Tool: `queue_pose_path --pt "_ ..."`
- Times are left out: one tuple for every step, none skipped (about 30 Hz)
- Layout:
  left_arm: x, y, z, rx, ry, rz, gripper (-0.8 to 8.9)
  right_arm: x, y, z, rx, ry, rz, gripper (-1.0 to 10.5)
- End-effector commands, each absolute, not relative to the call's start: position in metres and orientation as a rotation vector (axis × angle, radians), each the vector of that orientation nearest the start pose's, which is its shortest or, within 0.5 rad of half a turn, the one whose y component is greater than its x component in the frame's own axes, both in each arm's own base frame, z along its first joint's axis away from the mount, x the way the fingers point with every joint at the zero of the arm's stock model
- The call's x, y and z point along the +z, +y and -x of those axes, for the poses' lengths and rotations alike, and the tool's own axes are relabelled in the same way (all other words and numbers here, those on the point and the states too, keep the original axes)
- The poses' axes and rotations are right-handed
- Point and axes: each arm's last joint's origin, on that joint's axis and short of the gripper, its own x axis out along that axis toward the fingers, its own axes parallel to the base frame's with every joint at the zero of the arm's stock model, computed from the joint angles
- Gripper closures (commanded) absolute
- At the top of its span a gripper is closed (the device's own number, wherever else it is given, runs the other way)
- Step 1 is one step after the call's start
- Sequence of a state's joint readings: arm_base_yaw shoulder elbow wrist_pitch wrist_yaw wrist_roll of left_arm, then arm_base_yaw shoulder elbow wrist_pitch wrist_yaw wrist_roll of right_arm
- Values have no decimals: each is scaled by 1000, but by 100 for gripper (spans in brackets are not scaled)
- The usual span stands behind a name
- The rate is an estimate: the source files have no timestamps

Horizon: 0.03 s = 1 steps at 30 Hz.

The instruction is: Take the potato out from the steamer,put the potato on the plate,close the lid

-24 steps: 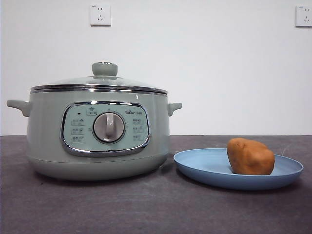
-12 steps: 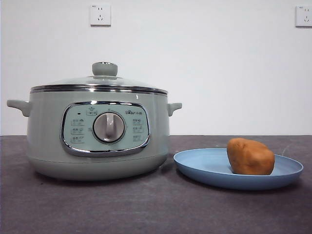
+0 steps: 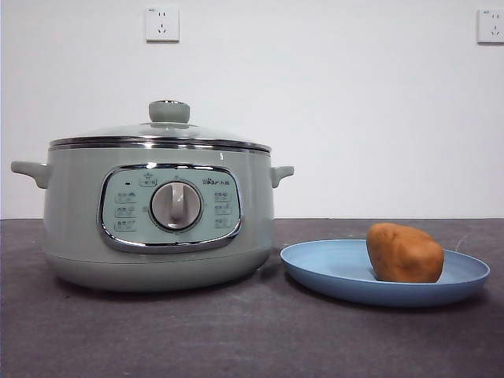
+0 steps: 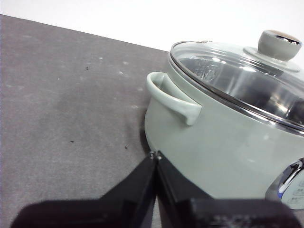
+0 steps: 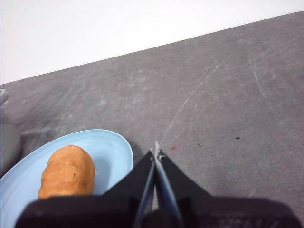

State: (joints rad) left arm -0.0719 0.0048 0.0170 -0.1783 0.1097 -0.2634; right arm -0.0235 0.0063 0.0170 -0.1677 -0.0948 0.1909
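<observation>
Grey tabletop (image 3: 236,339), white wall behind. Potato (image 3: 404,253) lies on the blue plate (image 3: 331,272), just beside the steamer (image 3: 157,236); lid (image 3: 161,130) seated on its rim. Task looks complete. Left tool (image 4: 155,155) and right tool (image 5: 156,148) pinched together, empty, clear of everything.

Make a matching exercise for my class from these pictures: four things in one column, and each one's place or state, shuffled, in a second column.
Things:
1. potato
2. lid
3. plate
4. left gripper

Places or states:
A. on the table beside the steamer
B. closed on the steamer
C. shut, empty, near the steamer's side handle
D. lying on the plate

Pairs: 1-D, 2-B, 3-A, 4-C
</observation>
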Motion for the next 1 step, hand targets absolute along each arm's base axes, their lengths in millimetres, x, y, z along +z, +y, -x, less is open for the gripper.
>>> queue_pose_path --pt "148 -10 -96 -151 198 268 817 148 1 -96 57 185 -195 947"
